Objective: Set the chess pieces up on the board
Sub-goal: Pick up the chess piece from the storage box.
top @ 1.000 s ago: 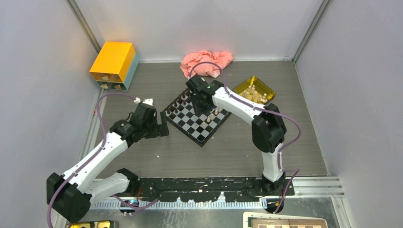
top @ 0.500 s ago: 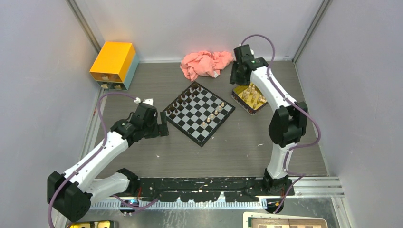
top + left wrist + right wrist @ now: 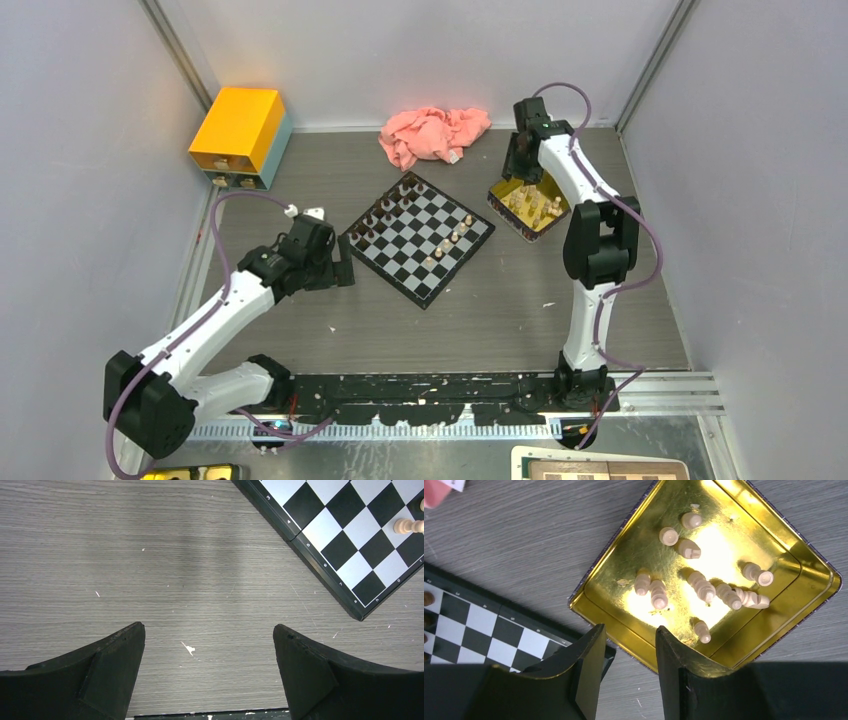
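The board sits like a diamond, one corner toward the arms. Pale pieces lie on their sides in the tray right of it. The right gripper, a second ago over the board, now hangs over the tray, fingers slightly apart and empty. The left gripper, left of the board, has not moved, fingers wide apart.

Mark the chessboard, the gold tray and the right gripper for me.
chessboard [image 3: 418,240]: top external view, on a bare square near its middle.
gold tray [image 3: 724,540]: right wrist view, on its bare floor.
right gripper [image 3: 629,632]: right wrist view, midway between its open fingertips.
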Tool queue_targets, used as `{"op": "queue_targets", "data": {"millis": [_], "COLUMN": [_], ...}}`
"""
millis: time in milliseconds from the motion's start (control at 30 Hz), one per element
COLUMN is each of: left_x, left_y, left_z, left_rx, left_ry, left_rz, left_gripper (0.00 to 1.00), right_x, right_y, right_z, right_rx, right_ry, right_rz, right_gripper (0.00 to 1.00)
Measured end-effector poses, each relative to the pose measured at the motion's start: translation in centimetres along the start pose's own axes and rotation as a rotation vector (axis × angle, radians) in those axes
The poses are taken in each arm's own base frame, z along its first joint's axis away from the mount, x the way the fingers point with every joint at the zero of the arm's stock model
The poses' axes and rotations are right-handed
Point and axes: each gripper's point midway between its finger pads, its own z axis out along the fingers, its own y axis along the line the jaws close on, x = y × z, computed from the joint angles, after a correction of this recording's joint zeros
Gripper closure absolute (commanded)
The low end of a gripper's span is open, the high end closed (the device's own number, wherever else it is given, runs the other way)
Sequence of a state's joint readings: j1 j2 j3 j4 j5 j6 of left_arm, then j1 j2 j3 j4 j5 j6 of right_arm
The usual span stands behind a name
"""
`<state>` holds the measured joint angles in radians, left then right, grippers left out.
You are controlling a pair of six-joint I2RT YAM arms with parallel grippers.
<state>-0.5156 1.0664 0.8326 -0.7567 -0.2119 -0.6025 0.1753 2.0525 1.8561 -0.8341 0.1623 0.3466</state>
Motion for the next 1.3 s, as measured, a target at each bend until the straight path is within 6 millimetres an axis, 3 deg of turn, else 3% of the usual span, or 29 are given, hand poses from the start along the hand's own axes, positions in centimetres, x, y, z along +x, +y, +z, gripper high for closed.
{"op": "queue_targets", "data": {"millis": [367,800,1300], "left_x": [-0.1,-0.2,0.0], "left_y": [-0.1,-0.3,-0.2], "left_z": [0.6,0.9,1.3], "left_rx": [-0.019,-0.026,-0.035], "left_ry": [0.022,0.034,0.047], "left_rz": [0.006,0.010,0.013], "left_gripper": [0.00,0.00,0.00], "right_x": [-0.1,2.4,2.3], "right_y": [-1.8,-2.1,-2.8], "right_z": [1.8,4.5,5.1], "right_rx": [0.004,-0.005,-0.010], "right_ry": [0.023,0.098,0.101], "right_rz": [0.046,0.069,0.092], "right_gripper": [0.53,0.53,0.58]}}
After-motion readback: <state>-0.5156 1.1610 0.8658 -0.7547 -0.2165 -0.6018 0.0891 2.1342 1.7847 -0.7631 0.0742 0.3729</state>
